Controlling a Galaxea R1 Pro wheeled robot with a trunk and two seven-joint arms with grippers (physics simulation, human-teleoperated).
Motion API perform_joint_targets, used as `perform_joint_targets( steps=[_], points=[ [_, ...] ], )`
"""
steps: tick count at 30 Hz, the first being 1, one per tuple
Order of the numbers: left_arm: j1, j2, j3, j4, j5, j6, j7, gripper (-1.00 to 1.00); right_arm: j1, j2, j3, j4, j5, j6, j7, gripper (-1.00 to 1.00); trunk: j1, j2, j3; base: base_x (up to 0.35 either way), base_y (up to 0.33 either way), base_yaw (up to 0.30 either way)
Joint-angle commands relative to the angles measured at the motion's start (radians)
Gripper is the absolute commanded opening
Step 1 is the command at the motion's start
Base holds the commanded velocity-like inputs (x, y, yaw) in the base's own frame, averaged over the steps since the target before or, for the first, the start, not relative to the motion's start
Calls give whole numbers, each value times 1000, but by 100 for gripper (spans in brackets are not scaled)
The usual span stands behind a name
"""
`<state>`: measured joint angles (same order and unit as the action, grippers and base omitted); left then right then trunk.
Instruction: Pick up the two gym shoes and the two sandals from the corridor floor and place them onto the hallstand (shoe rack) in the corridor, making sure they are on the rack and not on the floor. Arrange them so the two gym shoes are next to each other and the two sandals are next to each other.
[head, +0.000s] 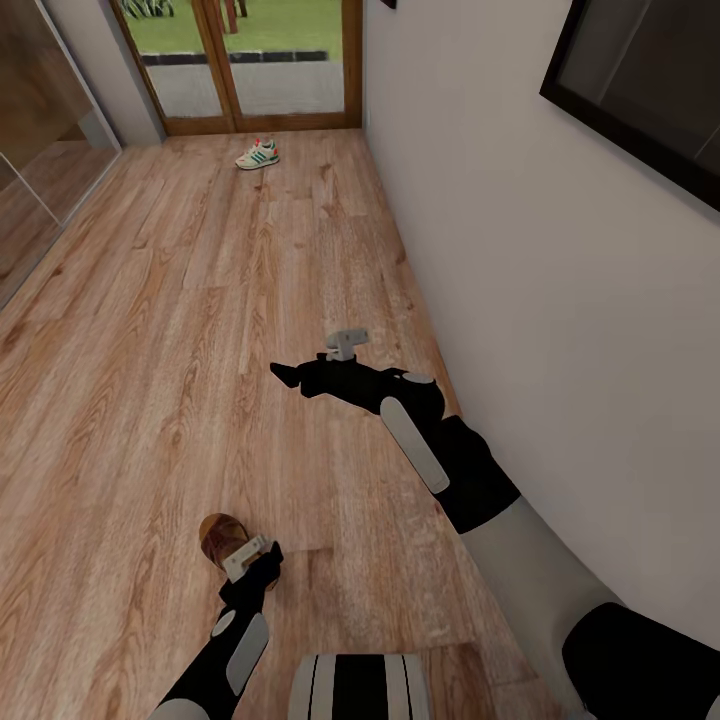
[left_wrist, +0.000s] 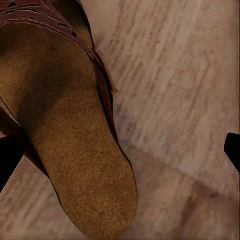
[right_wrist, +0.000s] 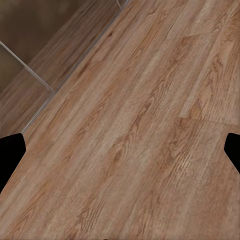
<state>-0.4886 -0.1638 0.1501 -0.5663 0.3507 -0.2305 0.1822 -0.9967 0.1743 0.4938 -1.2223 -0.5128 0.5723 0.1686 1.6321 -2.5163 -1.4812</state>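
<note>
One white gym shoe (head: 258, 154) with green stripes lies far down the corridor floor (head: 150, 330), close to the door. A brown sandal (head: 218, 536) rests on the planks close to me at the lower left. My left gripper (head: 246, 562) hovers right over it. In the left wrist view the sandal's tan footbed (left_wrist: 75, 145) lies between the wide-apart fingertips (left_wrist: 7, 159), so that gripper (left_wrist: 120, 152) is open, not closed on it. My right gripper (head: 288, 376) is held out over bare floor, open (right_wrist: 120, 150) with nothing in it. The hallstand is out of view.
A white wall (head: 520, 260) runs along the right with a dark framed panel (head: 640, 80) high on it. A wood-framed glass door (head: 250, 60) closes the far end. Glass panels (head: 40, 140) line the left side. My own base (head: 360, 686) shows at the bottom.
</note>
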Motion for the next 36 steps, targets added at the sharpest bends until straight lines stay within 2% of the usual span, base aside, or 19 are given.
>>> perform_joint_targets(
  steps=[1, 3, 11, 26, 34, 36],
  points=[
    [0, 0, 1, 0, 10, -3, -7, 100, 0, 0, -1, -1, -1, 4, 2, 100, 0, 0, -1, 0, 0, 0],
    [1, 0, 2, 1, 12, -3, -18, 100, -1, 0, 0, -1, -1, 4, 2, 100, 0, 0, -1, 0, 0, 0],
    [3, 1, 3, 1, 14, -3, -38, 100, 0, 0, -1, 0, -1, 4, 2, 100, 3, -2, -32, 0, 0, 0],
    [4, 1, 3, -2, 16, -6, -38, 100, 0, 0, -1, 0, -1, 4, 2, 100, 3, -2, -33, 0, 0, 0],
    [4, 1, 3, -6, 16, -4, -38, 100, 0, 0, -1, -2, -1, 4, 2, 100, 3, -2, -40, 0, 0, 0],
    [4, 1, 3, -6, 16, -4, -38, 100, 0, 0, -1, -2, -1, 4, 2, 100, 4, -3, -48, 0, 0, 0]
  ],
)
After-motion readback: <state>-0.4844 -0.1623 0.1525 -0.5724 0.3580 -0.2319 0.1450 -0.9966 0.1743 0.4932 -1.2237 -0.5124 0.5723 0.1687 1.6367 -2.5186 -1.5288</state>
